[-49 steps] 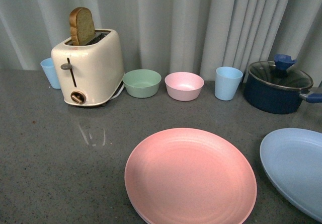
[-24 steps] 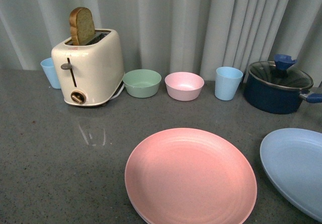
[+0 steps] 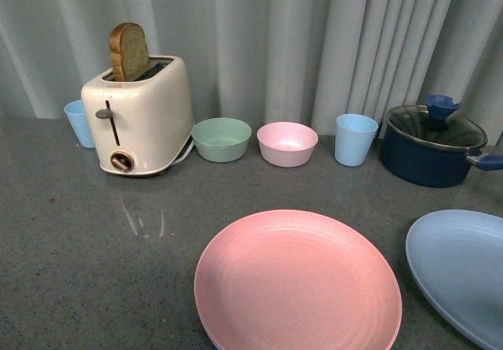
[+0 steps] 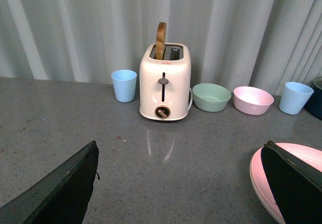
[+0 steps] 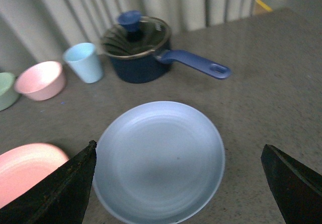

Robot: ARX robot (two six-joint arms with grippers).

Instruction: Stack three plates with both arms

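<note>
One pink plate (image 3: pixel 297 283) | grey speckled counter (image 3: pixel 78 271) (glossy) | pleated curtain (image 3: pixel 259 43) behind

Matte black jaws — broad, wedge-shaped, tapering to thin edges.

Grey speckled counter (image 3: pixel 71 248), pale pleated curtain (image 3: pixel 267 35) behind.

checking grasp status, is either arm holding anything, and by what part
Nothing is held. The left gripper and the right gripper both have their jaws wide apart; the light blue plate lies free beyond the right one.
</note>
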